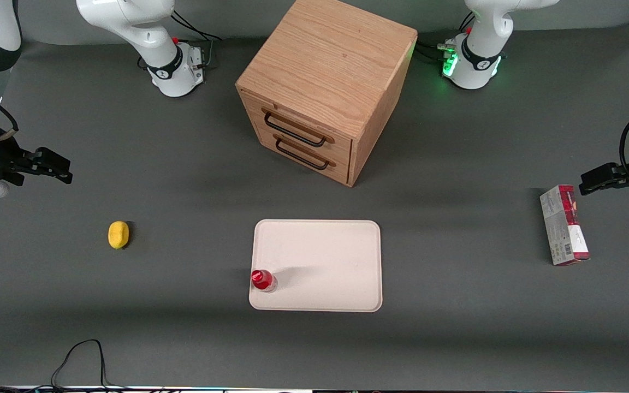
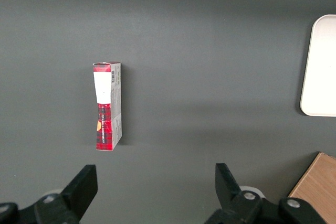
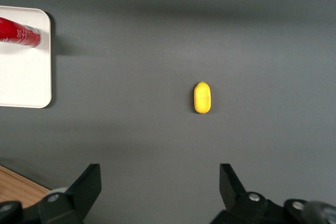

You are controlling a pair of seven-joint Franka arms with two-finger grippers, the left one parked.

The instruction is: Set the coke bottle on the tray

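The coke bottle [image 1: 263,280], with red cap and red label, stands upright on the cream tray [image 1: 325,256], at the tray's corner nearest the front camera on the working arm's side. It also shows in the right wrist view [image 3: 18,32] on the tray [image 3: 23,77]. My right gripper [image 1: 55,168] is open and empty. It hangs high above the table at the working arm's end, far from the bottle. In the right wrist view the gripper [image 3: 160,179] has only bare table between its fingers.
A yellow lemon-like lump [image 1: 118,234] lies on the mat between my gripper and the tray. A wooden two-drawer cabinet [image 1: 322,87] stands farther from the front camera than the tray. A red-and-white carton [image 1: 563,225] lies toward the parked arm's end. A black cable [image 1: 82,360] loops near the front edge.
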